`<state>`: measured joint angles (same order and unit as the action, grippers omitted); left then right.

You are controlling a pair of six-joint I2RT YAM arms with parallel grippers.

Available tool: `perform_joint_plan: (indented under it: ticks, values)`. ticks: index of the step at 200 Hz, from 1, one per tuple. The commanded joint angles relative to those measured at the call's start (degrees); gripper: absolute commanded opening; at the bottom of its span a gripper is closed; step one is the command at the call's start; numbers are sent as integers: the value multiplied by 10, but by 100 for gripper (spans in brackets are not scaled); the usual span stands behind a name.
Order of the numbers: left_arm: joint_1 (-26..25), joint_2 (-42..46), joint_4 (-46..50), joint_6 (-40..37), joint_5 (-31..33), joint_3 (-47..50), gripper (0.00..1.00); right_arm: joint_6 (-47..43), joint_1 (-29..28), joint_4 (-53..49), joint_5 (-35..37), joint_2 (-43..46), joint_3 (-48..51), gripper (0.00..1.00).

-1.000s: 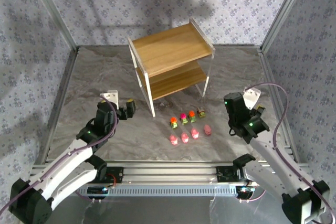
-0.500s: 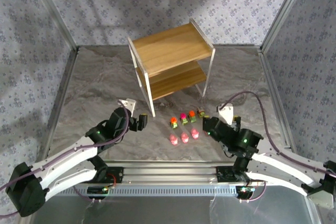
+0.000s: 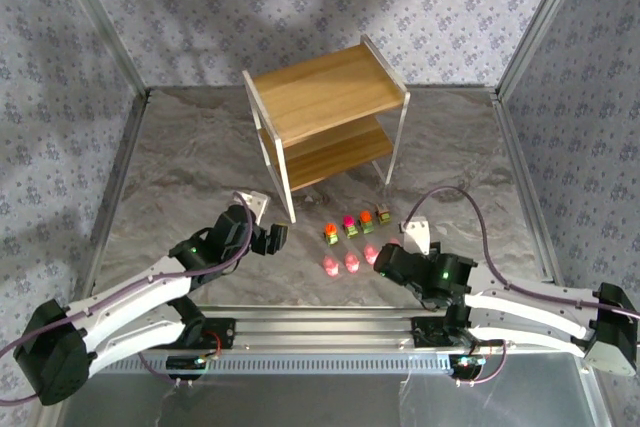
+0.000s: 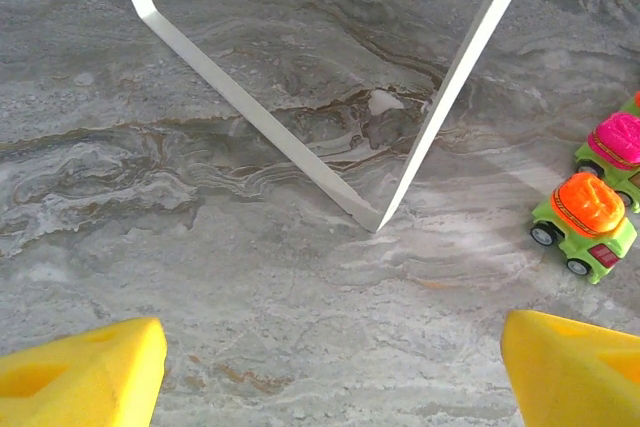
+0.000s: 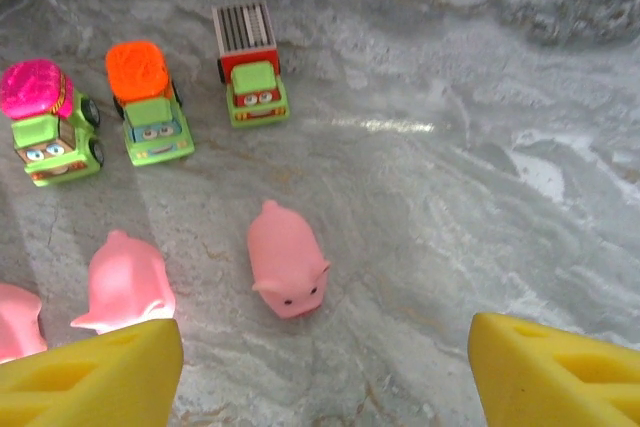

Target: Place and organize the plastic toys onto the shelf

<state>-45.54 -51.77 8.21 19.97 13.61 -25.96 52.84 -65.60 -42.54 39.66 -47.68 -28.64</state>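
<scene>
Resting on the marbled table (image 5: 450, 147), a rounded pale-pink pig toy (image 5: 288, 269).

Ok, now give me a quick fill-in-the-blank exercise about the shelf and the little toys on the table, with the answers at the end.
The shelf has ___ wooden tiers.
From above, the row of trucks in front of it counts ___ vehicles.
In the right wrist view, the magenta-topped truck and the striped-bed truck flank a middle truck with an ___ top.
The pig lying between the open fingers of the right gripper is ___ in colour.
Missing words: two, four, orange, pink.
</scene>
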Motion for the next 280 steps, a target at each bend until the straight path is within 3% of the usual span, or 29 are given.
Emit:
perform_joint_plan:
  ticks: [1, 114, 175, 228, 280]
  values:
    - [-4, -2, -16, -10, -9, -14, 87, 17, 7, 26, -42, 0, 19, 73]
    - [-4, 1, -10, -7, 2, -13, 87, -50, 119, 101, -184, -39, 43, 71]
    - [-4, -14, -16, -9, -1, -16, 86, -60, 132, 132, -169, -88, 39, 62]
    - [-4, -20, -21, -6, -10, -17, 86, -63, 126, 172, -137, -79, 64, 53]
    - [-4, -24, -28, 5, -21, -16, 86, -44, 115, 170, -104, -52, 75, 51]
